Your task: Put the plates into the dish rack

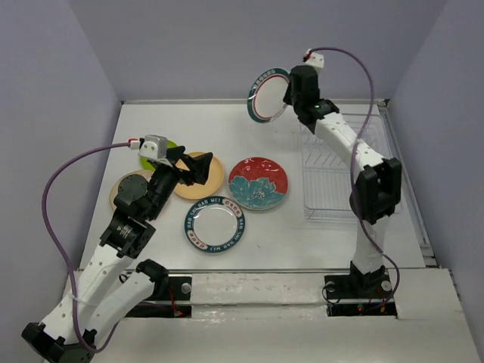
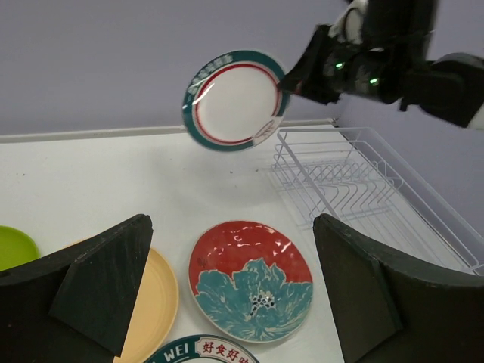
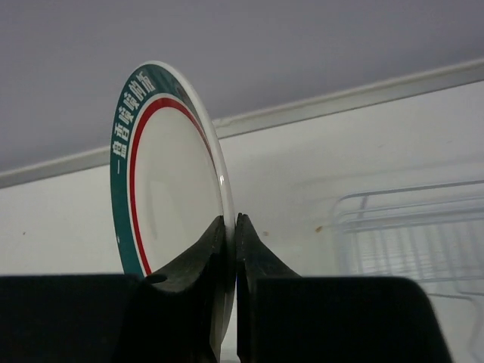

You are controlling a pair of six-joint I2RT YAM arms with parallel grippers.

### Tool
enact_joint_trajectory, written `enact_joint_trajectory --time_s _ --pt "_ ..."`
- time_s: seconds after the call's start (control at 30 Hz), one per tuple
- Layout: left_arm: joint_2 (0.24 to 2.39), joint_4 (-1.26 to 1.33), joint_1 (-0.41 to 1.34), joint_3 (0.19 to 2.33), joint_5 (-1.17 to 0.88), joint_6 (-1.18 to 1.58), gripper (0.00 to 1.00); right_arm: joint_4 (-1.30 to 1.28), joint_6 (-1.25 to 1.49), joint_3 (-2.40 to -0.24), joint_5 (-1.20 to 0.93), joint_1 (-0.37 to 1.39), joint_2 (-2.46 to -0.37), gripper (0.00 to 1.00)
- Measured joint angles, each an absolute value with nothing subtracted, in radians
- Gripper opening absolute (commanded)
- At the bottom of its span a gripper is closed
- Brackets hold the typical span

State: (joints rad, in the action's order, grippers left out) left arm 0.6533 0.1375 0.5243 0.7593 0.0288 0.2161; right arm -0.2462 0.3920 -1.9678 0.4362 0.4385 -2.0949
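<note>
**Right arm holding a teal-rimmed plate up beside the rack**

The dish rack (image 1: 308,175) is sitting on the right side of the table (image 1: 302,242), with its long side running along the right edge. Its wire tines are standing upright. All six plates are lying outside it.

The right gripper (image 1: 288,96) is clamping its fingers shut on the rim of one white plate with a teal rim (image 1: 265,95). It is holding that plate in the air, almost on edge, just off the rack's far-left corner. In the right wrist view the two jaws are pinching the plate's lower edge between them.

The left gripper (image 1: 198,168) is hovering with its jaws spread wide and gripping nothing. It is hanging over a tan plate (image 1: 215,178).

The other plates are resting flat on the table:
- The red plate with teal flowers (image 1: 258,183) is lying just right of the tan one.
- The second teal-rimmed plate (image 1: 214,224) is lying nearer the arms.
- The lime green plate (image 1: 169,144) and another tan plate (image 1: 119,186) are sitting farther left, partly hidden by the left arm.

A strip of bare white surface is running between the red plate and the rack's left rim. More open table is lying behind the plates, up to the far wall. Pale lavender walls are closing in the table on three sides.
</note>
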Motion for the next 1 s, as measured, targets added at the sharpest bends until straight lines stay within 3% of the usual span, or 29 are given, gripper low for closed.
enact_joint_trajectory --time_s 0.3,0.43,0.7,1.0 --pt "0.632 0.139 0.529 0.759 0.011 0.227 0.99 -0.194 0.224 -1.637 0.617 0.179 -1.560 0.07" --pt "0.619 0.139 0.556 0.759 0.003 0.230 0.99 -0.197 0.138 -1.526 0.739 0.121 -1.451 0.07" --pt "0.528 0.149 0.647 0.749 -0.004 0.229 0.99 -0.200 -0.018 -1.443 0.815 0.039 -1.457 0.07" --pt "0.460 0.173 0.699 0.747 -0.002 0.220 0.99 -0.067 -0.280 -1.339 0.741 -0.021 -1.492 0.07"
